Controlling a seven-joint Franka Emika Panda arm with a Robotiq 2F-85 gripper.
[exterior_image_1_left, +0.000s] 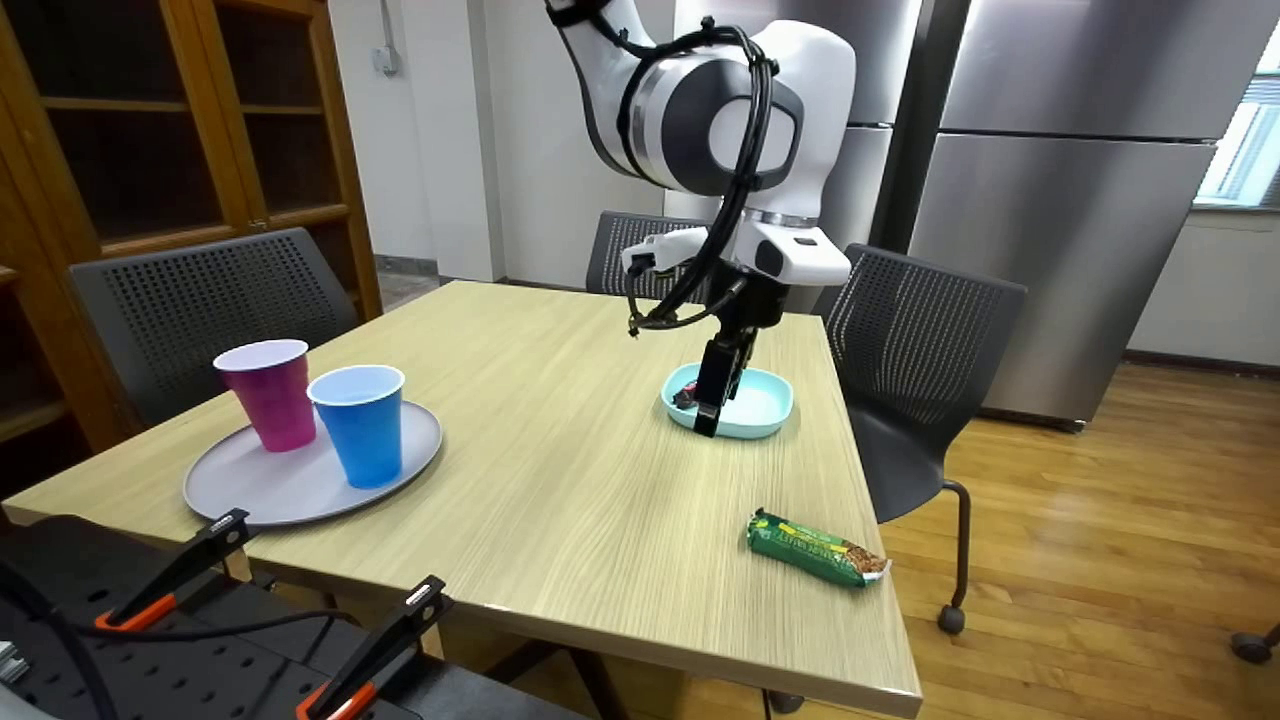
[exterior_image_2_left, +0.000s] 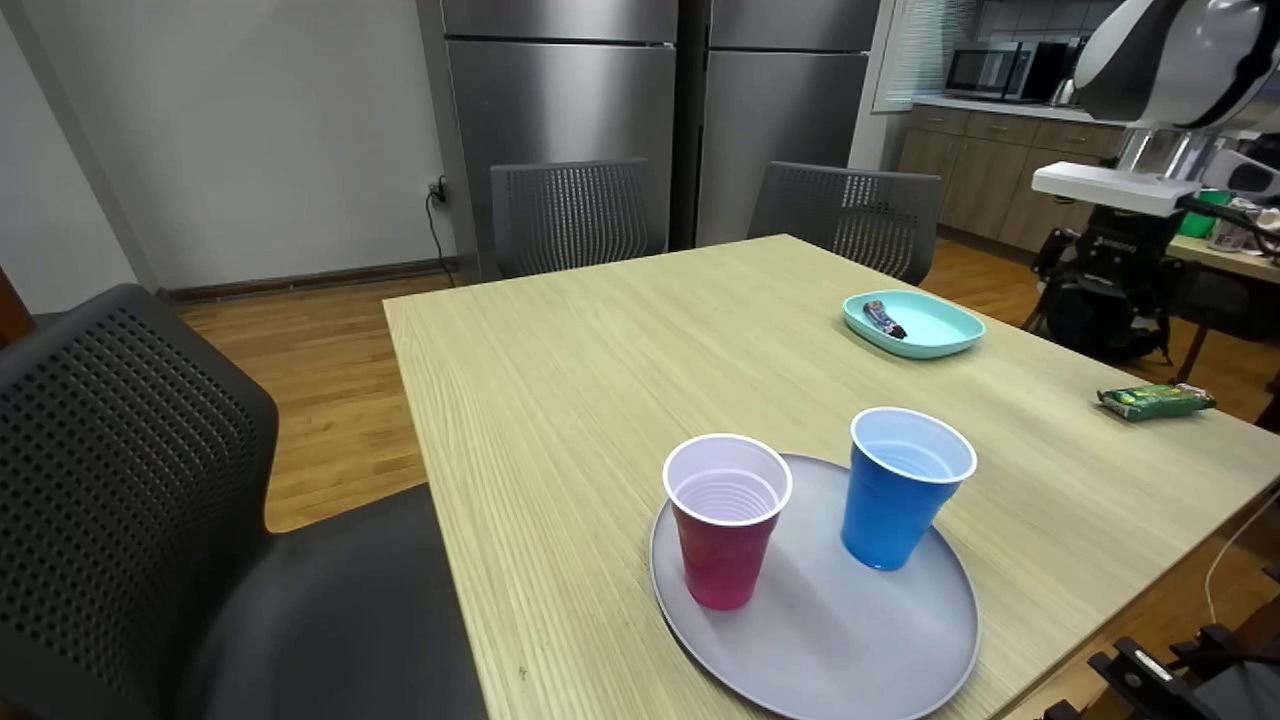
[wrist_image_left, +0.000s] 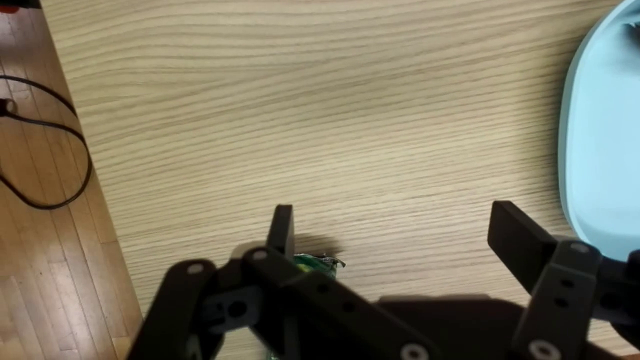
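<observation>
Gripper (wrist_image_left: 392, 225): we find it spread wide, fingers (wrist_image_left: 517, 245) well apart, wood grain showing between their tips in the wrist view; it points down above the table (exterior_image_1_left: 560, 400), well clear of its top.
Green wrapped bar (exterior_image_1_left: 815, 550): we see it lying on the table by the near right corner in an exterior view, one end just beside the right edge; in the wrist view a finger covers most of it.
Turquoise dish (exterior_image_1_left: 765, 400): it sits farther along that right edge, toward the far right corner; from the wrist we see its rim past the opposite finger.
Small dark bar (exterior_image_2_left: 884, 319): we make it out inside the dish, on the side away from the right edge.
Gray plate (exterior_image_1_left: 260, 490): we have it by the near edge, toward the left corner, well apart from the dish.
Magenta cup (exterior_image_1_left: 275, 405) and blue cup (exterior_image_1_left: 368, 440): we see both upright on the plate, apart from each other, white inside in both exterior views.
Clamps (exterior_image_1_left: 385, 645): two, black with orange parts, at a dark perforated board (exterior_image_1_left: 220, 665) beyond the near edge.
Chairs (exterior_image_1_left: 920, 330): dark, with perforated backs, at the left, far and right edges.
</observation>
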